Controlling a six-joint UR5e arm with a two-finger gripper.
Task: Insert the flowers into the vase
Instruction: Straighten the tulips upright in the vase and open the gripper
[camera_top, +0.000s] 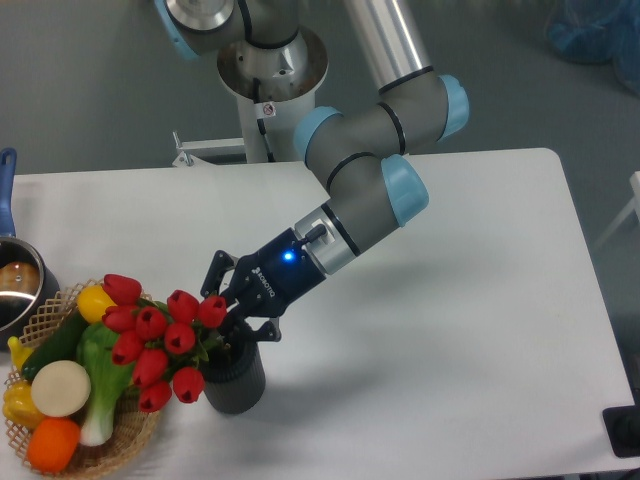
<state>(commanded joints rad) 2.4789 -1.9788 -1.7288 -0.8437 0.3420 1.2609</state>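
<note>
A bunch of red tulips, the flowers (160, 336), leans left over the vase, its green stems running down into the mouth. The vase (233, 377) is a short dark cylinder standing near the table's front edge. My gripper (232, 312) sits just above and right of the vase rim, shut on the flowers' stems right behind the blooms. The stems' lower ends are hidden inside the vase and behind the fingers.
A wicker basket (120, 440) with several colourful vegetables stands at the front left, touching the tulip heads' side. A steel pot (15, 285) with a blue handle sits at the left edge. The white table (450, 300) stretches to the right.
</note>
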